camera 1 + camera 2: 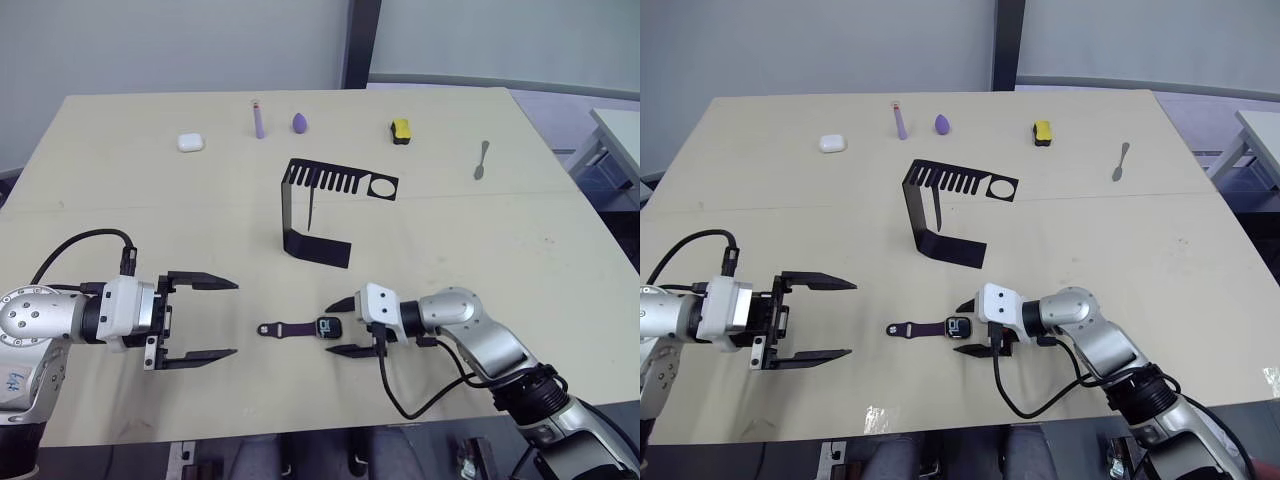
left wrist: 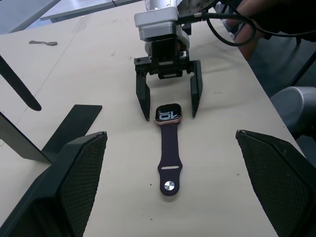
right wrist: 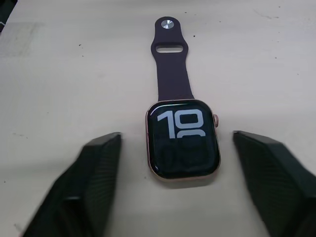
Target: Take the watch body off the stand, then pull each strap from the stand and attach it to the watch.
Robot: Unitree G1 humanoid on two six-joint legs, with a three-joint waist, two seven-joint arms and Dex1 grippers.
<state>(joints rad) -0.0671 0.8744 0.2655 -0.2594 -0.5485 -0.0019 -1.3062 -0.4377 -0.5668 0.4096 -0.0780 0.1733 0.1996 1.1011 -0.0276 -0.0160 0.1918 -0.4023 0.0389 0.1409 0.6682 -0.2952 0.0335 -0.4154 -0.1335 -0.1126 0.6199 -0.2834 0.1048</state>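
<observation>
The watch body (image 1: 329,327) lies flat on the table, screen up, with one dark purple strap (image 1: 285,329) joined to it and stretched toward my left gripper. My right gripper (image 1: 328,330) is open, one finger on each side of the watch body (image 3: 182,138), touching nothing. To the left, my left gripper (image 1: 236,319) stands wide open and empty, a short way from the strap's free end (image 2: 169,185). Behind them, the black stand (image 1: 318,247) sits mid-table, and a second thin strap (image 1: 311,208) hangs from its comb arm.
Along the far side lie a white earbud case (image 1: 191,142), a purple stick (image 1: 259,120), a purple egg shape (image 1: 300,122), a yellow-and-black block (image 1: 401,130) and a spoon (image 1: 481,160). The table's front edge runs just below both grippers.
</observation>
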